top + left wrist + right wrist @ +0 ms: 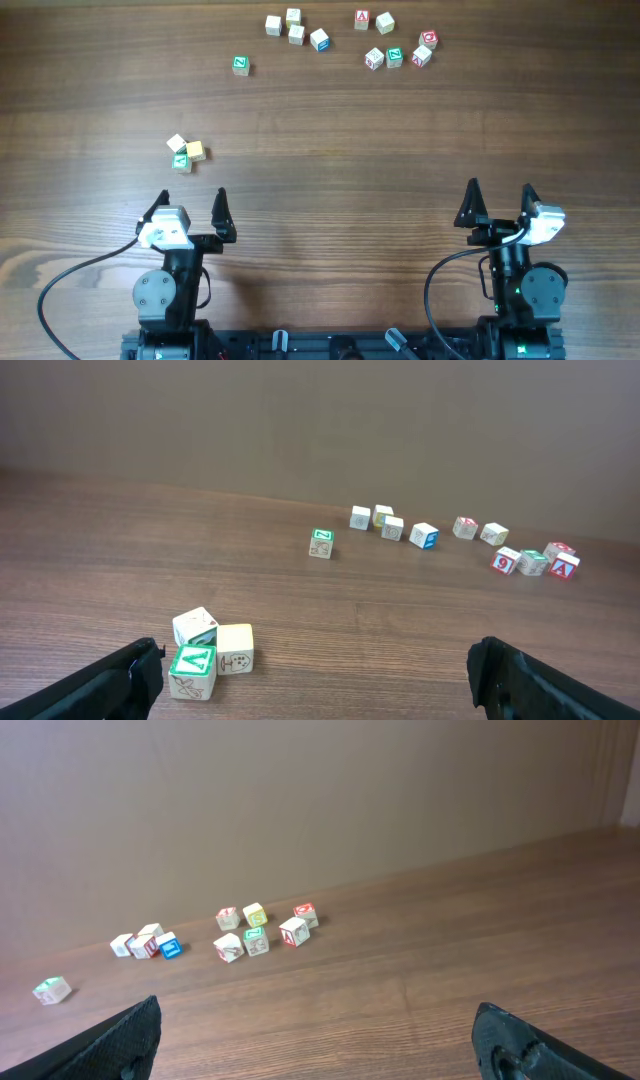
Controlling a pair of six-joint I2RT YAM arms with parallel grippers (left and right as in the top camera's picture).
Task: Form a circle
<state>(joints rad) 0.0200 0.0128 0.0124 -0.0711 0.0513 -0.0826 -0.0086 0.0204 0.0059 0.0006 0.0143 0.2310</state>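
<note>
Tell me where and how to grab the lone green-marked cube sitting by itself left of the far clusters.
Take the lone green-marked cube by two opposite side faces, coming straight down from above. It sits flat on the table, apart from the nearest cluster, so both sides are likely free. The left pincer, open, is nearer.

Dark brown wood-grain table (400, 150), plain dull brown wall (300, 410) behind it, soft even light
</note>
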